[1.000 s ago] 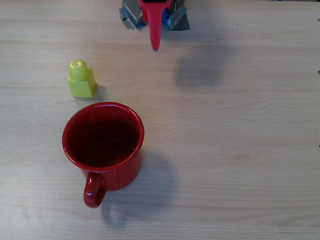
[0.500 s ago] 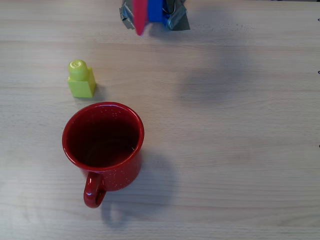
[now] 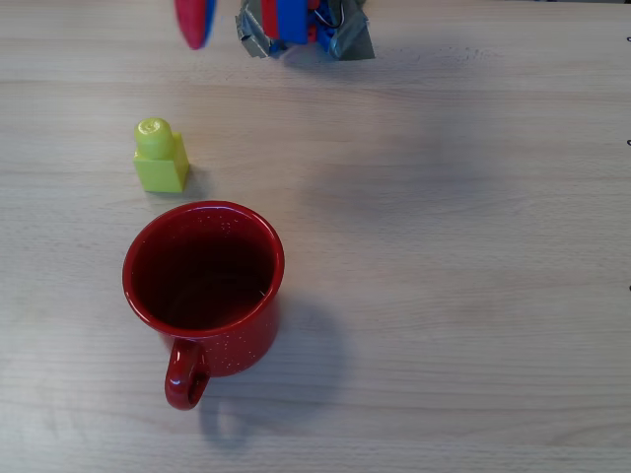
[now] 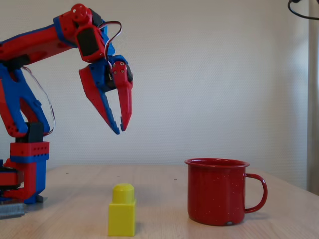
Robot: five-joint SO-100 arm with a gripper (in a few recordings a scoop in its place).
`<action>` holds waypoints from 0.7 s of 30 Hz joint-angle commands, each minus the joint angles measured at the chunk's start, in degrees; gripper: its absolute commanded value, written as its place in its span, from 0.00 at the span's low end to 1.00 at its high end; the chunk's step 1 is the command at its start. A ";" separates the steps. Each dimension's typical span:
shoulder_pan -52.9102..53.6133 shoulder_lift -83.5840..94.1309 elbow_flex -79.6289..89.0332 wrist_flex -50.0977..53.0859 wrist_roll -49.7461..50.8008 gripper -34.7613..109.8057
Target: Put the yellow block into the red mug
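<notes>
A red-and-blue robot arm point(image 4: 45, 74) hangs its jaws point(image 4: 121, 127) high above a pale wooden table point(image 3: 463, 246), well clear of everything on it. In the fixed view the two pointed fingers point(image 4: 124, 102) angle downward, spread at the base and nearly meeting at the tips, with nothing between them. The yellow block point(image 4: 122, 210) stands upright on the table with its single round stud on top, below the jaws and slightly to the right in that view. The red mug point(image 4: 217, 190) stands upright just beside the block, apart from it, its handle pointing right and away from the block. In the overhead view the block point(image 3: 160, 155) sits just beyond the mug's point(image 3: 204, 286) rim, to the left, while a red finger tip point(image 3: 194, 20) pokes in at the top edge.
</notes>
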 commanded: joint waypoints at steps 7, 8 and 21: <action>9.58 -7.38 -5.62 -1.41 -8.53 0.24; 10.37 -8.44 -5.89 -1.41 -9.67 0.25; 15.12 -15.03 -4.75 -4.75 -10.46 0.54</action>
